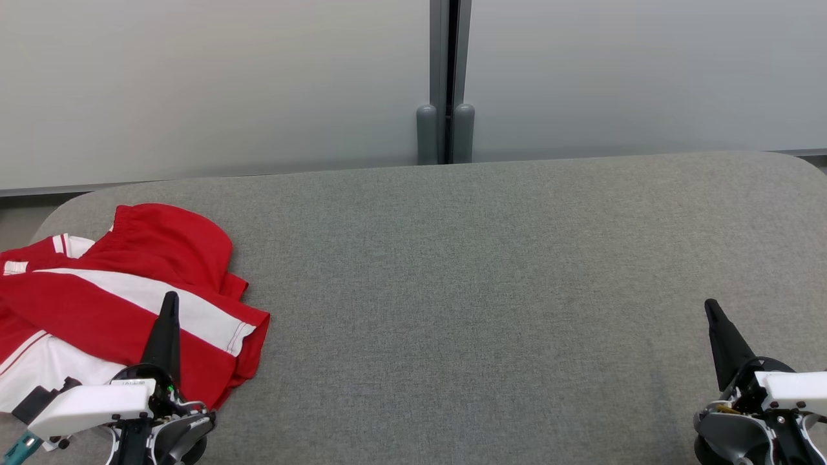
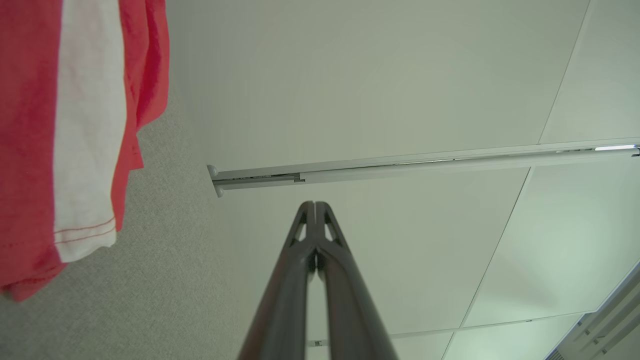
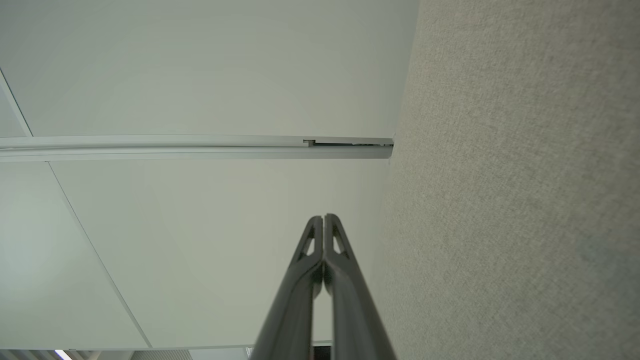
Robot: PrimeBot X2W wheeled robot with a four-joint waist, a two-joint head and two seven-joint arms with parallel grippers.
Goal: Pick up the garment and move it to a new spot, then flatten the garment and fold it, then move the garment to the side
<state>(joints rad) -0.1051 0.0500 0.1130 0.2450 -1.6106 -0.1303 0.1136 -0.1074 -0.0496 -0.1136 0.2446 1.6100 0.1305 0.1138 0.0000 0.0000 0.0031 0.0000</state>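
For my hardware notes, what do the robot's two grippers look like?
The left gripper and right gripper each have long dark tapering fingers with triangular cut-outs near the tips, white boxy housings and grey rounded shells with black bolts. The left shows a small green light.

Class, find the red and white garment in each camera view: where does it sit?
Head view: garment lower left, on the grey table.
Left wrist view: garment along the left edge.
Right wrist view: grey table at right.
Shared landmark: the wall's joint post, in all three.
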